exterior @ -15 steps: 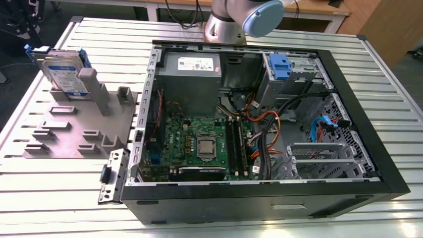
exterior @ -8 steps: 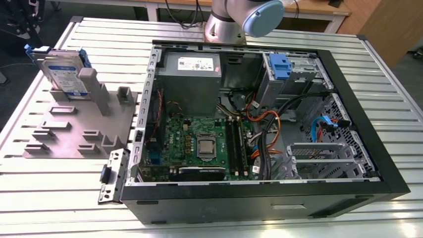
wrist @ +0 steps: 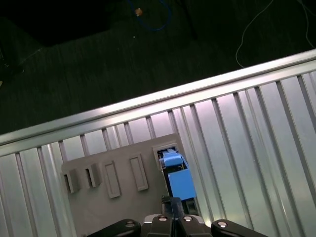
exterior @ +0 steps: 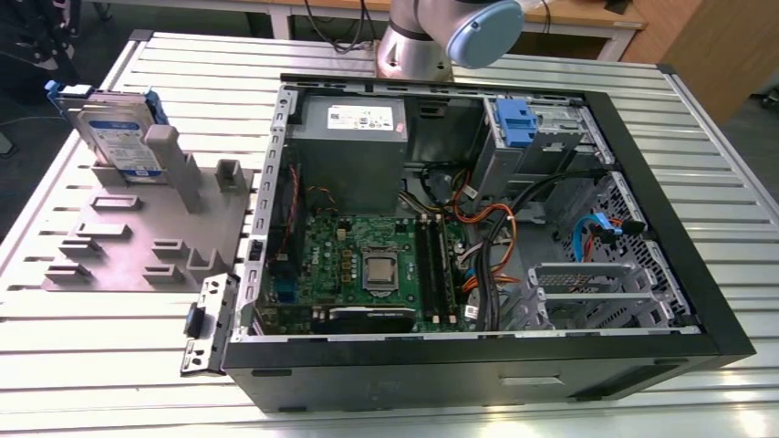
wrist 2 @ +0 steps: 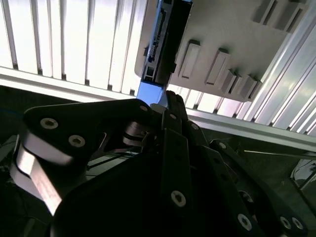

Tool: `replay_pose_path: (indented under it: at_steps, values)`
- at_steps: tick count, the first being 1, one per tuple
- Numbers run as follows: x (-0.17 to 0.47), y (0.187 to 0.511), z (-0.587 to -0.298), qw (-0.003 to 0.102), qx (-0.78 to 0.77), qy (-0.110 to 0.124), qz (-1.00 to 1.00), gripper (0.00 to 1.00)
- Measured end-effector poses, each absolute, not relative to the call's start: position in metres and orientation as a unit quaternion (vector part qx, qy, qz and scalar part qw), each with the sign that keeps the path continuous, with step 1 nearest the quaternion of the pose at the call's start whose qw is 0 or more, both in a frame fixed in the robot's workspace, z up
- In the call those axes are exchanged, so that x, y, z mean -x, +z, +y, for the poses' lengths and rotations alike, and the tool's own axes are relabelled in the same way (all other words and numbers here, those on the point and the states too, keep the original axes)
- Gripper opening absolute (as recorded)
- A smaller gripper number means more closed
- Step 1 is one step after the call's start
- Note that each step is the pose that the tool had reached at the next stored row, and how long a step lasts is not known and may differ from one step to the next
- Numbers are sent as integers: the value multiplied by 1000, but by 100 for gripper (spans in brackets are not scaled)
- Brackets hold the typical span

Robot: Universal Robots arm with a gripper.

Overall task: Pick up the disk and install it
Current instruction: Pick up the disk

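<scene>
Gripper (wrist: 173,201) closed, empty | disk (wrist: 177,178) straight ahead of its tips, close but apart | disk stands on edge in grey holder (exterior: 134,235), long axis upright, blue carrier edge toward gripper | holder beside open case (exterior: 426,365), on exterior view's left

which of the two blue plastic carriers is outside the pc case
The blue-framed silver labelled disk, upright in the grey slotted holder; the other blue plastic caddy sits inside the black computer case.
</scene>
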State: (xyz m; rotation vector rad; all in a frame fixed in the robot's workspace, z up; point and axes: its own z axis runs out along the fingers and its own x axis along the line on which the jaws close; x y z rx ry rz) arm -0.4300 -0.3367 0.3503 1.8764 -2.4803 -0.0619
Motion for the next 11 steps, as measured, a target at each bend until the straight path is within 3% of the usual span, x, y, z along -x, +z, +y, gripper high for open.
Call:
replay_pose_path:
  at_steps: [11]
  values:
    - [432,348,-336,5,-618,-12,-786,11]
